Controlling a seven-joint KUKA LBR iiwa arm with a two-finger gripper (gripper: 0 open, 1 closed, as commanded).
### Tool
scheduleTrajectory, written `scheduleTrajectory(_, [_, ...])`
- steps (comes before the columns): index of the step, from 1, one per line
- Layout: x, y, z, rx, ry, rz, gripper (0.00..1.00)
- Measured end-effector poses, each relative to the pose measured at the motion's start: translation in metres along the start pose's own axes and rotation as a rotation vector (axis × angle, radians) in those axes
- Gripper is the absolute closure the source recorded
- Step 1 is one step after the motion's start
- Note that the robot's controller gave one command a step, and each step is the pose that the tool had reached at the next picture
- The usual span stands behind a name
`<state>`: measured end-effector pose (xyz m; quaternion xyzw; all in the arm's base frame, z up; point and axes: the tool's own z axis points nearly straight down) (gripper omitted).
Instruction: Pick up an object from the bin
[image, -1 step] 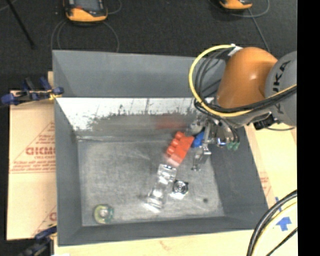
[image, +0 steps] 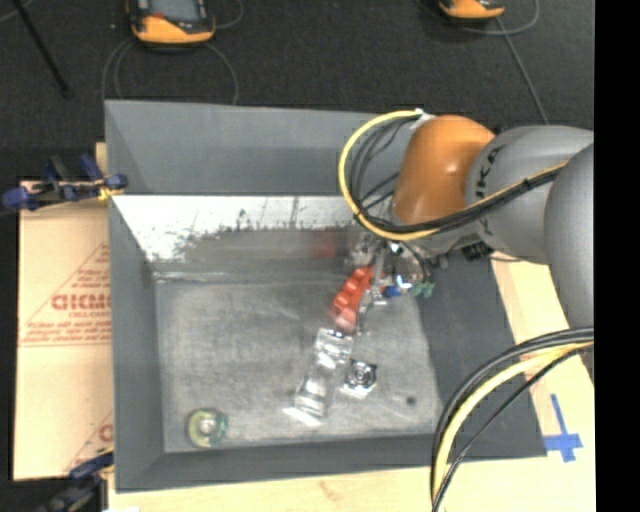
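Near-left corner of grey metal bin: small round yellow-green disc, alone.
Mid-floor: clear plastic pieces, shiny metal bit just beside.
Farther: red-orange oblong thing, tilted, beside gripper. Gripper low there, likely for pick. Pincer apart or together: cannot tell.

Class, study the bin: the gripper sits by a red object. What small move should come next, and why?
Probably ease the gripper down onto the red object, which lies just beside it near the back right corner of the bin. The clear plastic piece and small metal part lie farther toward the front. Whether it already grips anything cannot be told.
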<state>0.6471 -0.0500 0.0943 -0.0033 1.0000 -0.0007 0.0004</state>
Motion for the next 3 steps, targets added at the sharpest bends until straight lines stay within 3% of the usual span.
scheduleTrajectory(1, [-0.010, -0.005, 0.020, -0.001, -0.007, -0.071, 0.00])
scheduleTrajectory(2, [-0.011, -0.005, 0.018, -0.001, -0.016, -0.071, 1.00])
scheduleTrajectory(3, [0.016, -0.046, -0.126, 0.003, -0.012, -0.123, 1.00])
